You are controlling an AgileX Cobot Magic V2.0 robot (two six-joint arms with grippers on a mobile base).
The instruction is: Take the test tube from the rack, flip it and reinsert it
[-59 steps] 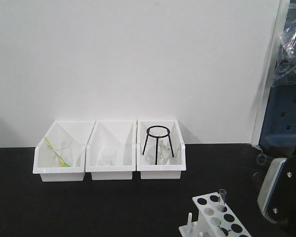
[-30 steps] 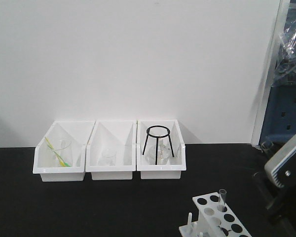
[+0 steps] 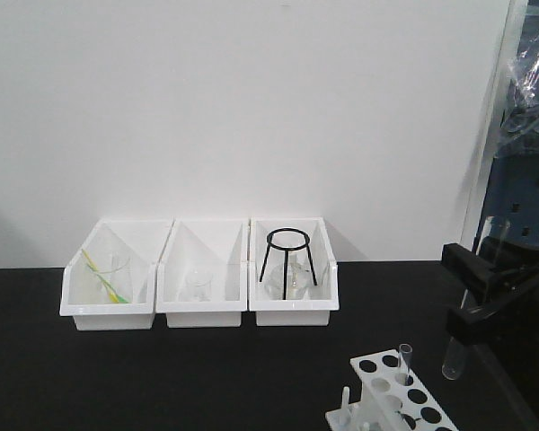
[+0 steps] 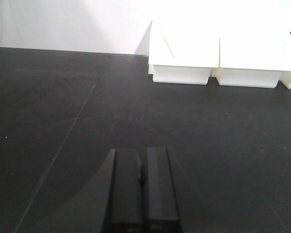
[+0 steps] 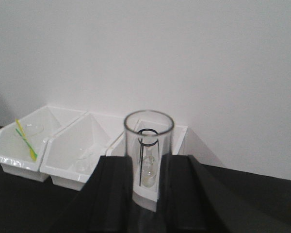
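Note:
My right gripper is shut on a clear glass test tube, which it holds in the air at the right edge. The tube hangs a little tilted, rounded end down, just right of the white rack. In the right wrist view the tube stands between the black fingers with its open rim on top. A second tube stands in a back hole of the rack. My left gripper is shut and empty over the black table, far from the rack.
Three white bins stand in a row at the back wall. The left one holds a beaker with yellow-green sticks, the middle one a small beaker, the right one a black wire tripod over a flask. Blue equipment stands at the right.
My right wrist has turned and risen. Its grey casing has swung out of view, and the black fingers now show with the tube, rounded end down, beside the rack.

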